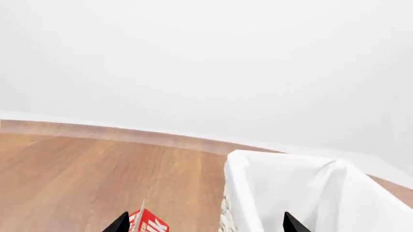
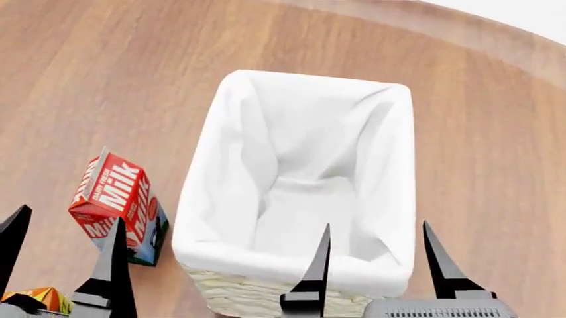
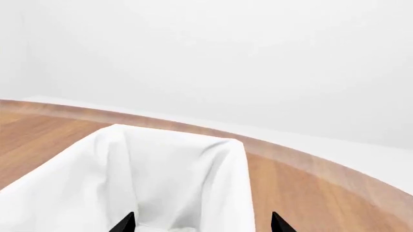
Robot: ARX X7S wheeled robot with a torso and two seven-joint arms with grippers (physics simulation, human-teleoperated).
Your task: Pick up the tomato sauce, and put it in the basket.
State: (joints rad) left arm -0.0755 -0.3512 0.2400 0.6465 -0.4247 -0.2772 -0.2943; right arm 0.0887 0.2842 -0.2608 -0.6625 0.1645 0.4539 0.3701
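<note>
Basket (image 2: pixel 389 199): a cream wicker basket with a white cloth lining folded over its rim, standing on the wooden table (image 2: pixel 106 79) in the middle of the head view, its long side running near to far. The woven wall shows only at the near end, under the cloth. Inside, only the creased lining can be seen.
Tomato sauce: not visible in any of the three views, so its place cannot be told.
Milk carton (image 2: pixel 111 192): red, with white "Milk" lettering, tilted, just left of the basket's near left corner. A darker side with a blue-green patch faces the basket.
Orange object (image 2: pixel 40 297): a small orange and yellow piece at the near left edge, mostly hidden behind the left gripper; what it is cannot be told.
Left gripper (image 2: pixel 63 248): released, its two black fingers spread wide and holding nothing, near left of the basket and in front of the milk carton.
Right gripper (image 2: pixel 378 255): released, fingers spread and empty, over the basket's near end; the right wrist view looks along the lining between them.
Table edge: a curved wooden rim at the far side, with a plain white background beyond.
</note>
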